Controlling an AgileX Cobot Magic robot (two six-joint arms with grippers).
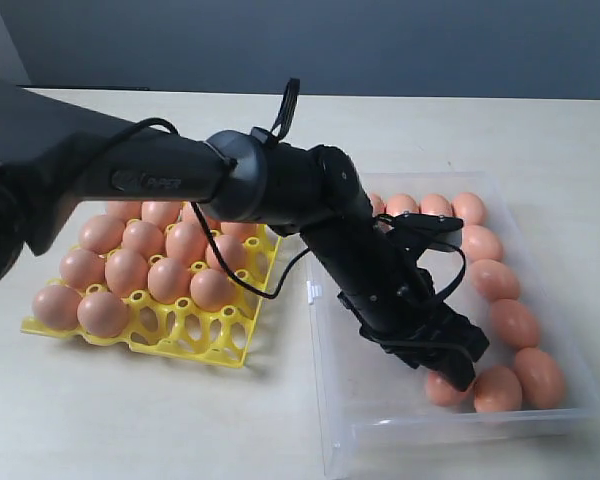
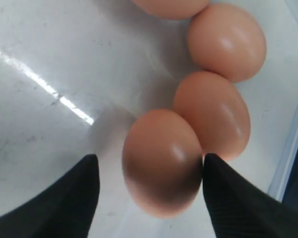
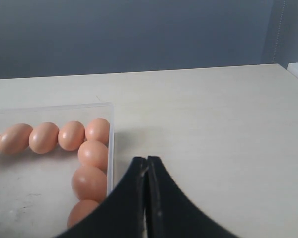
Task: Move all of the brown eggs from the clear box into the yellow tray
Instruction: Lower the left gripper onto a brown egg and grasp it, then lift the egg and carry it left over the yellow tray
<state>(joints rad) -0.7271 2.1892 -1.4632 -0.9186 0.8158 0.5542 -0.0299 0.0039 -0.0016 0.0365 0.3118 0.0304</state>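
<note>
Exterior view: pale matte table (image 1: 130, 430) bearing a bright yellow tray (image 1: 195, 345), a square plastic lattice of round cups, mostly filled with smooth, matte orange-brown eggs (image 1: 145, 255), cups along its near right edge vacant; just beside it a shallow rectangular clear box (image 1: 325, 420) of transparent plastic with rounded corners, more eggs lined along its far wall and the wall on the view's right, likely rolled there on the slick floor; black left gripper (image 1: 450, 372) reaching down by the middle of the near wall over one egg (image 1: 442, 392). Left wrist view: left gripper (image 2: 150, 162) spread, tapered black fingers (image 2: 74, 198) straddling that egg (image 2: 159, 148) on the scuffed, glossy box floor (image 2: 49, 74); one finger at the shell, a gap on the other side, so not yet gripped; a neighbour egg (image 2: 213, 114) touches it, crowding the closing path. Right wrist view: right gripper (image 3: 147, 171) clenched on nothing, fingertips pressed together, over bare table (image 3: 213, 124) outside the box corner (image 3: 111, 139), presumably clear of the working arm; eggs (image 3: 89, 153) hug that corner.
</note>
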